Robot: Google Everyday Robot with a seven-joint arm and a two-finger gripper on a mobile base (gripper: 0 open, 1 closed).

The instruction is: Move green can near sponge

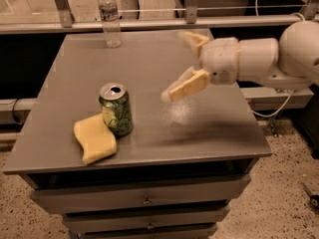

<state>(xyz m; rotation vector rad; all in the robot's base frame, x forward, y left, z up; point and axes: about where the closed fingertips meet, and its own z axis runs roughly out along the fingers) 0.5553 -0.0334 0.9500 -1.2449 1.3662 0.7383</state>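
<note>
The green can (116, 108) stands upright on the grey table (149, 63), toward its front left, silver top and pull-tab up. The pale-yellow sponge (94, 138) lies flat just left of and in front of the can, touching or almost touching its base. My gripper (182, 63) is open and empty, raised above the table to the right of the can and well clear of it, with its cream-yellow fingers (188, 85) spread apart. The white arm reaches in from the right.
A clear plastic water bottle (109, 17) stands at the table's back left edge. A metal rail runs behind the table. Drawers are below the tabletop at the front. Speckled floor lies to the right.
</note>
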